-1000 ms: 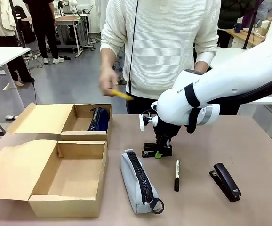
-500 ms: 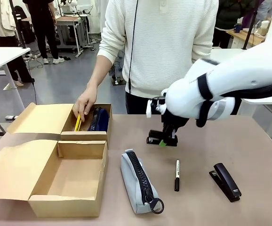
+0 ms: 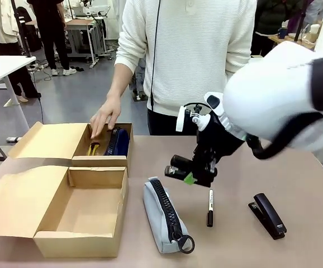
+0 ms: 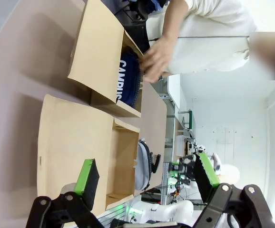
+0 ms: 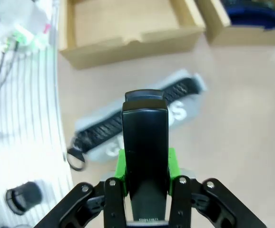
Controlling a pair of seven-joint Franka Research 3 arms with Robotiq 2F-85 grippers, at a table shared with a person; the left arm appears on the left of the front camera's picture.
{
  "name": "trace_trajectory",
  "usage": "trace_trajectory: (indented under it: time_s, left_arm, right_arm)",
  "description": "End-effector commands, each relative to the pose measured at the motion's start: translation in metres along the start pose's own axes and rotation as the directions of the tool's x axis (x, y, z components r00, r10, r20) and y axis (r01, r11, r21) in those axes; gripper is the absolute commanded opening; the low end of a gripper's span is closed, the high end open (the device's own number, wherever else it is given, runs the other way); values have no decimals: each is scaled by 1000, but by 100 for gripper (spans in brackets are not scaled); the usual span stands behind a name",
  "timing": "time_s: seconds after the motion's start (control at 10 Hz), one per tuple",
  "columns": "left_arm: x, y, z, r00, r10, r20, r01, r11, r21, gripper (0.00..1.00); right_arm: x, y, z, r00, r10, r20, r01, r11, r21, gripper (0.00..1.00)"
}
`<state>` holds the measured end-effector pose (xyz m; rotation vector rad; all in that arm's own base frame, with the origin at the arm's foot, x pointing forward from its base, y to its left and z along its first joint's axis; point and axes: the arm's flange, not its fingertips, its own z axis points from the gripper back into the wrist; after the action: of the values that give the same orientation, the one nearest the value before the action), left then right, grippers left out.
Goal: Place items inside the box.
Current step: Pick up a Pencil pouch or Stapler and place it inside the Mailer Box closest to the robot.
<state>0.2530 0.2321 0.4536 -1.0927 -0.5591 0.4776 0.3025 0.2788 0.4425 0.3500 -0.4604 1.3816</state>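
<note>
- Right tool (image 3: 192, 177): jaws closed partway on a black stapler (image 3: 179, 165), gripped between the green pads and held in the air clear of the table (image 3: 295, 178). In the right wrist view the stapler (image 5: 145, 128) stands lengthwise between the pads of the tool (image 5: 146, 166).
- Left tool (image 4: 146, 173): jaws spread wide, nothing between the pads, positioned high above the boxes.
- Far box (image 3: 103, 161): contains the navy pouch (image 3: 118, 142), with the yellow utility knife (image 3: 94, 148) just beside it. The pouch (image 4: 128, 80) bears white "CAMPUS" lettering.
- Person's hand (image 3: 105, 118): over the far box, above the knife.
- Near box (image 3: 75, 244): lid open, sits directly in front of the far box.
- Grey zip pouch (image 3: 164, 215): lies on the table just beside the near box.
- Black marker pen (image 3: 209, 207): lies on the table between the grey pouch and the second black stapler (image 3: 269, 215), below the right tool.
</note>
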Motion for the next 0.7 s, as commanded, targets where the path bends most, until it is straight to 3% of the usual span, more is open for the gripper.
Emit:
trace_trajectory:
  time_s: [0.0, 0.1, 0.3, 0.4, 0.5, 0.6]
  left_arm:
    - [0, 0, 0, 1000, -14, 7, 14, 1000, -22, 100]
    - [0, 0, 0, 1000, -14, 7, 14, 1000, -22, 100]
    - [0, 0, 0, 1000, -14, 7, 14, 1000, -22, 100]
    - [0, 0, 0, 1000, -14, 7, 14, 1000, -22, 100]
    - [0, 0, 0, 1000, -14, 7, 14, 1000, -22, 100]
    - [0, 0, 0, 1000, -14, 7, 14, 1000, -22, 100]
  right_arm:
    - [16, 34, -24, 999, 41, -31, -44, 993, -112, 22]
    - [0, 0, 0, 1000, 0, 0, 0, 1000, 0, 22]
    - [0, 0, 0, 1000, 0, 0, 0, 1000, 0, 22]
    - [5, 25, -5, 1000, 22, 1, -22, 999, -29, 37]
    - [45, 36, -26, 984, -105, 144, 106, 994, -3, 37]
    - [78, 55, -42, 934, -320, 161, 320, 947, 22, 37]
